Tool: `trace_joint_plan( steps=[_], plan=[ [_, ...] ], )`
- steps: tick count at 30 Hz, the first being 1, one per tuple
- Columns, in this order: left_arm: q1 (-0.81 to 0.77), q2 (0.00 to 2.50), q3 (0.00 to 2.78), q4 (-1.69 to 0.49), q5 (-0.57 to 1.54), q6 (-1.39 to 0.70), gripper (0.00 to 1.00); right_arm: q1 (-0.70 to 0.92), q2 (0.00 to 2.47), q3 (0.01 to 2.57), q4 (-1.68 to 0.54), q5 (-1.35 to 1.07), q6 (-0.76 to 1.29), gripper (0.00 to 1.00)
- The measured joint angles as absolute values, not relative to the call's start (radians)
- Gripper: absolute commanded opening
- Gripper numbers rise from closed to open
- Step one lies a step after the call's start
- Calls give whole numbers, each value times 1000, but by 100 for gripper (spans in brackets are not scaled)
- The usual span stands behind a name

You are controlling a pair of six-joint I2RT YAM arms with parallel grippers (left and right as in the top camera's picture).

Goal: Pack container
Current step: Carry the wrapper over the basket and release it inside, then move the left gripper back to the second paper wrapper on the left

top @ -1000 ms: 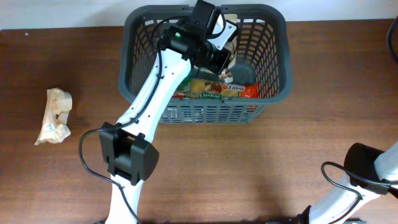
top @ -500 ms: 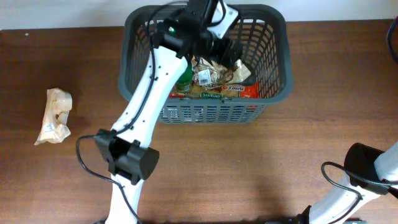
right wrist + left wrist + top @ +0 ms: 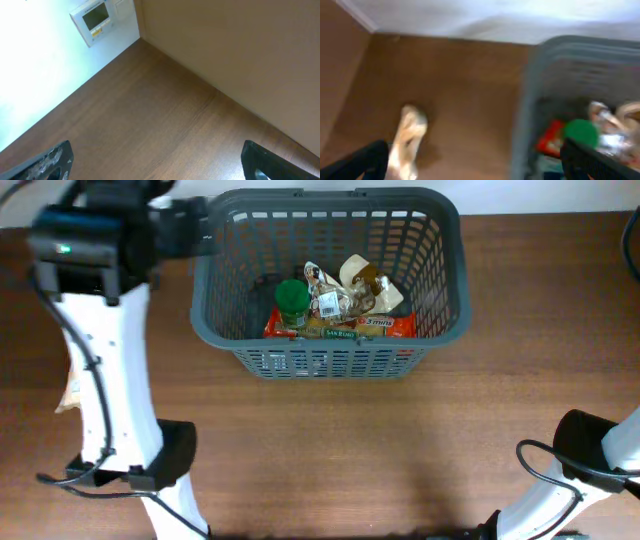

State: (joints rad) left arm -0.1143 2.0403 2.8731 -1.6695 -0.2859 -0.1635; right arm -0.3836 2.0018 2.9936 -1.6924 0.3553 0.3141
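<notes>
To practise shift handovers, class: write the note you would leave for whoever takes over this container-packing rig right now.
Left end effector: open, empty, above the table left of the container.
Right end effector: open, empty, over the table.
Done: the container holds a green-capped item, a red packet and clear-wrapped snacks.
Left: a beige wrapped packet lies on the table left of the container, probably the left arm's next pick.

Blurred. Hand [image 3: 477, 162] spread wide; pale packet [image 3: 407, 135] on table [image 3: 465, 85], left; container [image 3: 525, 115] right, green lid [image 3: 582, 132] inside.
</notes>
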Motion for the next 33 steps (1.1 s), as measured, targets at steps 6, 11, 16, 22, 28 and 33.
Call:
trace_joint_plan(
  steps=[6, 11, 16, 22, 28, 33],
  plan=[
    [60, 2040, 2801, -1684, -294, -219, 99, -384, 2002, 2994, -1692, 355, 314, 99],
    [164, 2040, 2625, -1684, -296, -233, 99, -384, 2002, 2994, -1692, 356, 314, 99],
    [237, 2041, 2351, -1631, -299, -258, 99, -384, 2002, 2994, -1692, 356, 314, 99],
    [288, 2042, 2086, -1520, -303, -263, 99, -384, 2002, 2994, -1692, 355, 314, 99],
    [375, 2042, 1864, -1386, -304, -220, 99, -384, 2002, 2994, -1692, 355, 314, 99],
    [472, 2042, 1778, -1287, -305, -124, 99, -384, 2002, 2994, -1692, 356, 314, 99]
  ],
)
